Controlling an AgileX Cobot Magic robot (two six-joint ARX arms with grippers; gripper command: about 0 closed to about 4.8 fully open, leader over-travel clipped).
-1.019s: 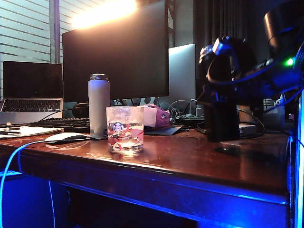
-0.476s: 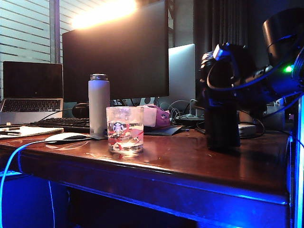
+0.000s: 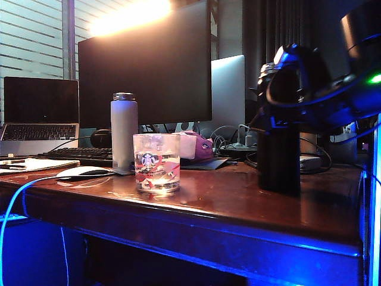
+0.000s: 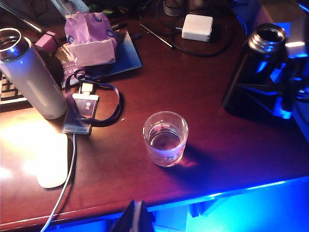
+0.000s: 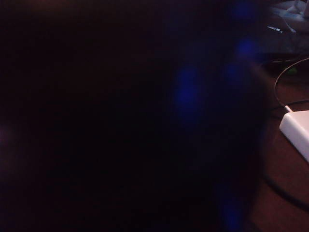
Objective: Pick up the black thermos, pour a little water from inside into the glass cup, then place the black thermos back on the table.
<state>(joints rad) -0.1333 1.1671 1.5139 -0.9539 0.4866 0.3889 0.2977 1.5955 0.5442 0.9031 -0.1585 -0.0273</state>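
- While the left end effector (image 4: 136,216) showed only as a dark tip at the near edge of the desk (image 3: 238,202) in its wrist view, its jaws were together.
- Far to that end effector's left, a white computer mouse (image 4: 52,162) lay on the desk, with a white-lavender bottle (image 3: 124,131) standing upright beyond it.
- Just ahead of the left end effector, the glass cup (image 3: 156,162) stood upright on the desk with a little water in it, apart from both bottles.
- Beyond the cup lay a lanyard card (image 4: 81,112) and a crumpled purple bag (image 4: 91,36).
- Farther right, the black thermos (image 3: 278,159) stood upright on the desk, its open metallic rim (image 4: 266,37) visible from above.
- At the thermos's upper part sat the right end effector (image 3: 280,122), its jaws spread wide to either side of the bottle; contact could not be made out in the dark.
- Past the thermos, away from the right end effector, a white power adapter (image 4: 196,27) lay on the desk with its cable looped around it.
- Through the right wrist camera the thermos filled nearly everything as a black blur, leaving only the adapter at the edge.
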